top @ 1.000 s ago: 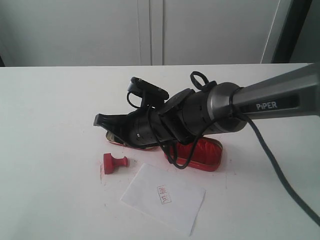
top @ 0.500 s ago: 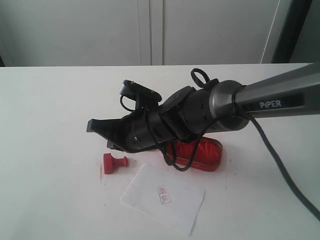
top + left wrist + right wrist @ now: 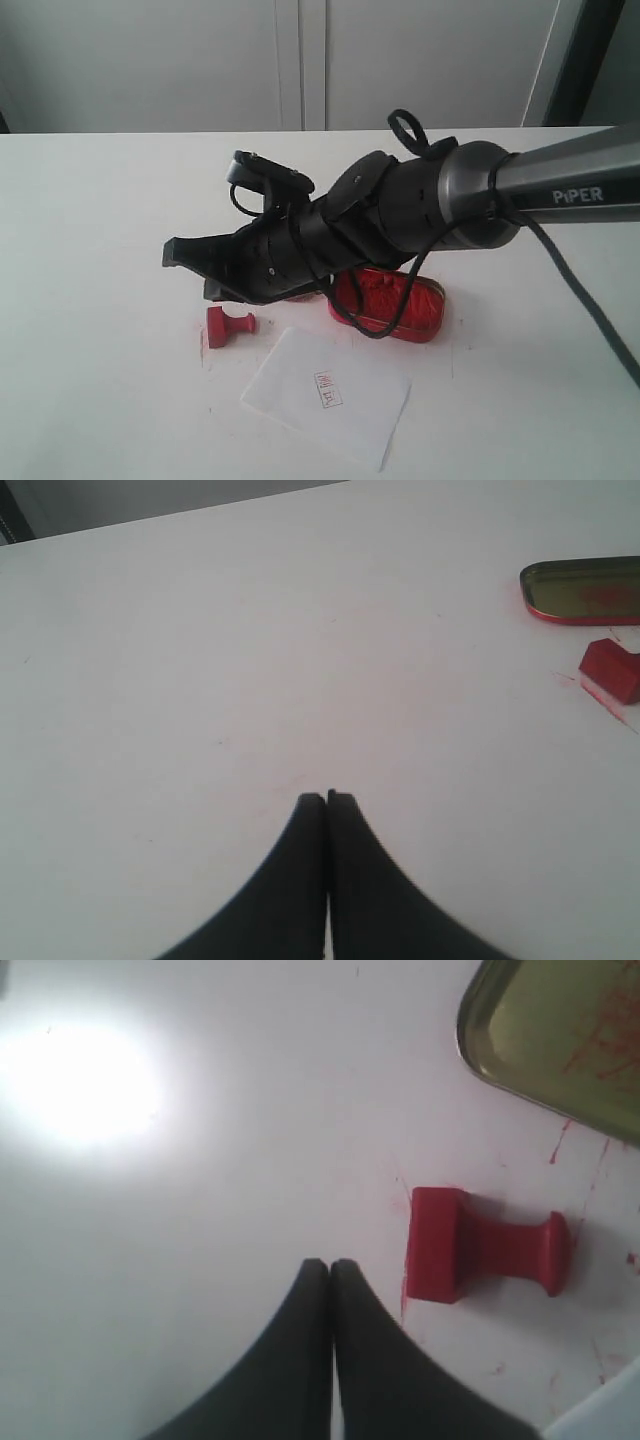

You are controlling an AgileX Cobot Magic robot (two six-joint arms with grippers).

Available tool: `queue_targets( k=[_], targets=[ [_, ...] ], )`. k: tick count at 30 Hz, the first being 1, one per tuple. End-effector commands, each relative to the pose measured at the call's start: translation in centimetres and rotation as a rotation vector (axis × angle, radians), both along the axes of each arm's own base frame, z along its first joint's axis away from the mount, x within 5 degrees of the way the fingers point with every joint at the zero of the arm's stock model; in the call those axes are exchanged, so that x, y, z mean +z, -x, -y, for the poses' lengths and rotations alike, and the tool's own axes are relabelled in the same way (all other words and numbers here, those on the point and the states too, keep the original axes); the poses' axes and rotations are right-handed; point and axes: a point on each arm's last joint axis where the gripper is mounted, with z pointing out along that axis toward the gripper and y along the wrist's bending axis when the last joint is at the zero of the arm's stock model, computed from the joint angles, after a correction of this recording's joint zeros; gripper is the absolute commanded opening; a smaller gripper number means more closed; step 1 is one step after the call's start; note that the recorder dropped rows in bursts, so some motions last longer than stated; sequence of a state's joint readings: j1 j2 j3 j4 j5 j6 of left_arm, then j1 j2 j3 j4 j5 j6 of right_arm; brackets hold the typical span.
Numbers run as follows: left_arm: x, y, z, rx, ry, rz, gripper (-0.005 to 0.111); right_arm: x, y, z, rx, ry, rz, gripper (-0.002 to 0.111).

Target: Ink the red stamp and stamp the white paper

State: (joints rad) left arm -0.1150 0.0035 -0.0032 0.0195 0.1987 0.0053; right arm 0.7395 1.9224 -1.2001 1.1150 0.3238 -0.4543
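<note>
Tabletop (image 3: 100,200): red stamp (image 3: 487,1249) beside closed right jaws.

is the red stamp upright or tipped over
Tipped over: the red stamp lies on its side on the table, with its knob handle pointing sideways along the surface rather than up.

White table (image 3: 90,200), pale panels (image 3: 150,60) behind, perhaps cupboard doors

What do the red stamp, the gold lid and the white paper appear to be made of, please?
The red stamp: probably plastic or painted wood, uniformly matte red. The gold lid: likely thin metal, with a glossy inside and rolled rim. The white paper: thin matte paper, flat, printed red.
</note>
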Motion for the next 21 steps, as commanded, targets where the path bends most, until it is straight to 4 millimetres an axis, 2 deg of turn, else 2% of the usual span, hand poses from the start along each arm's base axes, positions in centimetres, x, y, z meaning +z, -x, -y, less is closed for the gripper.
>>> queue_targets(
  k=[1, 12, 21],
  targets=[
    [-0.1, 0.0, 0.0, 0.002, 0.000, 0.003, 0.000, 0.6, 0.7, 0.9, 0.054, 0.099, -0.010, 0.000],
    [-0.1, 0.0, 0.0, 0.002, 0.000, 0.003, 0.000, 0.7, 1.8, 3.2, 0.063, 0.351, -0.102, 0.000],
    [-0.1, 0.0, 0.0, 0.002, 0.000, 0.003, 0.000, 1.2, 2.0, 4.1, 0.063, 0.431, -0.096, 0.000]
  ],
)
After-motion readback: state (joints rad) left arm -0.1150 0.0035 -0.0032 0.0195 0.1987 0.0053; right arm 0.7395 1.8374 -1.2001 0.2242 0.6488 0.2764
